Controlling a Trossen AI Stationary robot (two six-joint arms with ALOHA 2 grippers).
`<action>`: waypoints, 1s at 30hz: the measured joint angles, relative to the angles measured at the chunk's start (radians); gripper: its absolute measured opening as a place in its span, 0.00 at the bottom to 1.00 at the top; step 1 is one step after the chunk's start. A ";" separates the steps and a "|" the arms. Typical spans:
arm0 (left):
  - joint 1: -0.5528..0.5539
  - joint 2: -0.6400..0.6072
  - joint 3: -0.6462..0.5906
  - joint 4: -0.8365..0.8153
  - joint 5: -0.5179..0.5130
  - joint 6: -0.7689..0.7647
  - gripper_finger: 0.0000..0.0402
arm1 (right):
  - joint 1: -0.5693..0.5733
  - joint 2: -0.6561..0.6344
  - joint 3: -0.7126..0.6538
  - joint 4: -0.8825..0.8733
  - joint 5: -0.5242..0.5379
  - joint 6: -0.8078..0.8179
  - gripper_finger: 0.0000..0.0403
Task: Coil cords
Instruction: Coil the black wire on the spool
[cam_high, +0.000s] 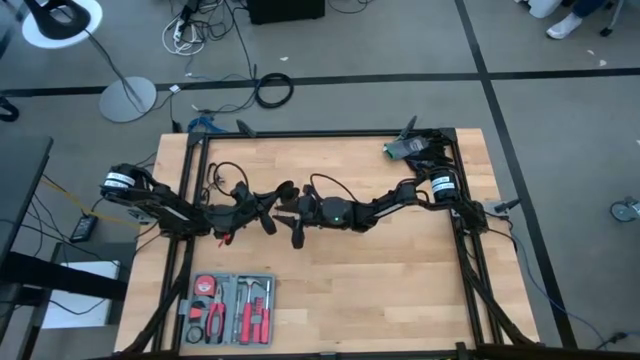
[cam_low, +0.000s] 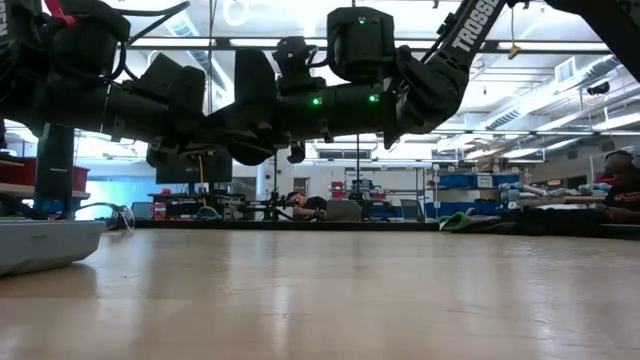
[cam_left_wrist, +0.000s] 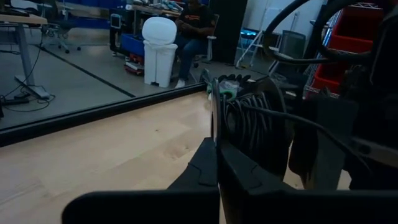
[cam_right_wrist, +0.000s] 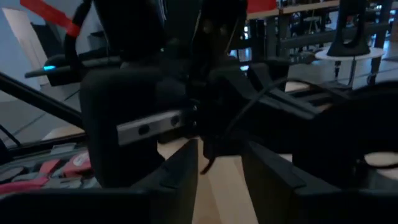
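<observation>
At frame centre above the counter (cam_high: 380, 270), our left gripper (cam_high: 268, 205) is closed; our right gripper (cam_right_wrist: 221, 165) faces it, fingers parted, empty.
</observation>
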 joint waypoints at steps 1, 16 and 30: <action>0.000 0.000 0.000 0.000 0.000 0.000 0.00 | 0.000 0.000 0.000 -0.008 0.000 0.007 0.28; 0.000 0.000 0.000 0.134 0.067 -0.042 0.00 | -0.002 -0.008 0.000 -0.262 0.132 0.016 0.01; 0.000 0.000 -0.035 0.027 0.062 -0.138 0.00 | -0.002 -0.183 0.001 -0.800 0.314 -0.003 0.00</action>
